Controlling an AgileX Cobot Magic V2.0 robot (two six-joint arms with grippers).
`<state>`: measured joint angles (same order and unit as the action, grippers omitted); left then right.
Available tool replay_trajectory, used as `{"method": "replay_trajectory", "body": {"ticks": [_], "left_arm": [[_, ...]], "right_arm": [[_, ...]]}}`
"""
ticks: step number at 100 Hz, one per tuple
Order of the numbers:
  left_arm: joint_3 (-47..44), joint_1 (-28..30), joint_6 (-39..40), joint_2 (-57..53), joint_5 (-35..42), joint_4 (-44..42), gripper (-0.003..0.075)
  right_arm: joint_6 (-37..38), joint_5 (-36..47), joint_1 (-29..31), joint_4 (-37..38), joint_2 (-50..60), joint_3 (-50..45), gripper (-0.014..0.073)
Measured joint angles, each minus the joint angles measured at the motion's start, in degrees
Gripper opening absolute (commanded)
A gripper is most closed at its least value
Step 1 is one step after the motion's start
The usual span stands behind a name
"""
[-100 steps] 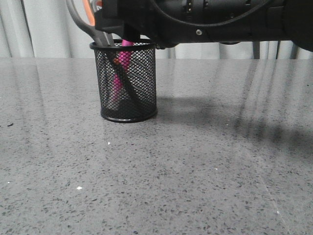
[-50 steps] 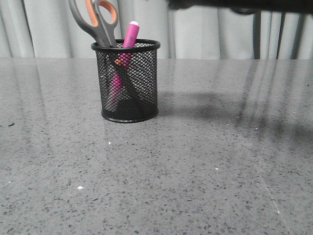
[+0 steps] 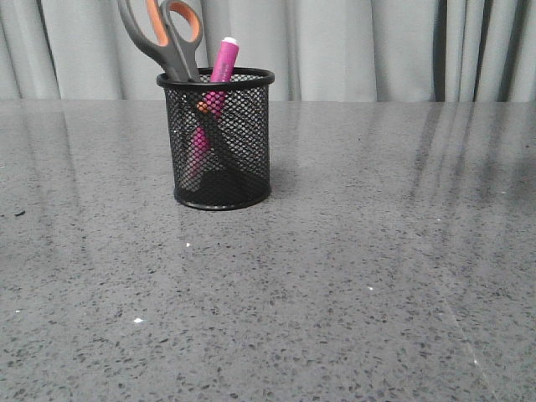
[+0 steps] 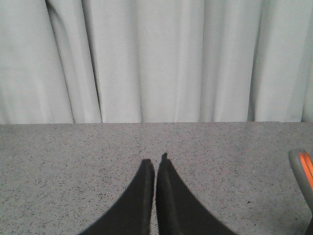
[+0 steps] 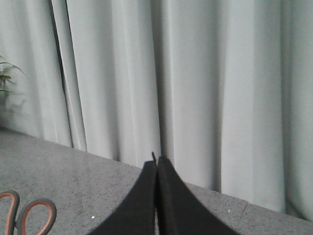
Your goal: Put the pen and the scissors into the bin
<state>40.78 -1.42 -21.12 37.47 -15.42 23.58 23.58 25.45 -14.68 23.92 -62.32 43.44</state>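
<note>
The black wire-mesh bin (image 3: 219,142) stands upright on the grey table, left of centre in the front view. The scissors (image 3: 163,38) stand in it, blades down, with the grey and orange handles above the rim. The magenta pen (image 3: 221,60) leans in it beside them, cap end up. The scissors' handles also show at the edge of the left wrist view (image 4: 304,171) and of the right wrist view (image 5: 29,218). My left gripper (image 4: 155,160) is shut and empty above the table. My right gripper (image 5: 157,161) is shut and empty. Neither arm shows in the front view.
The grey speckled table (image 3: 352,276) runs across the whole front view. Pale curtains (image 3: 352,46) hang behind its far edge. A green plant leaf (image 5: 5,78) shows at the edge of the right wrist view.
The black arm that hung over the bin a second ago has pulled up and out of the front view. The scissors and pen stay in the bin.
</note>
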Motion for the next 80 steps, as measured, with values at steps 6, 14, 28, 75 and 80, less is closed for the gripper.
{"method": "replay_trajectory", "body": {"ticks": [6, 14, 28, 75, 80], "left_arm": [[-0.77, 0.00, 0.00, -0.45, 1.74, 0.00, -0.0022], [-3.16, 0.00, 0.00, -2.35, 4.89, 0.00, -0.0022], [-8.73, 0.00, 0.00, -8.19, 8.49, 0.11, -0.0022], [-22.88, 0.00, 0.00, -31.07, 7.12, 1.35, -0.0022], [-23.20, 0.00, 0.00, -31.56, 6.98, 1.35, -0.0022]], "right_arm": [[0.00, 0.51, 1.36, 0.00, 3.23, -2.81, -0.0076], [0.00, 2.50, 3.48, 0.00, 8.16, -7.45, -0.0075], [-0.11, 6.43, 8.01, 0.00, 16.76, -18.01, -0.0076], [-0.11, 8.11, 13.77, -9.04, 41.65, -43.94, -0.0075], [-0.11, 7.94, 13.77, -9.30, 42.22, -43.94, -0.0075]]}}
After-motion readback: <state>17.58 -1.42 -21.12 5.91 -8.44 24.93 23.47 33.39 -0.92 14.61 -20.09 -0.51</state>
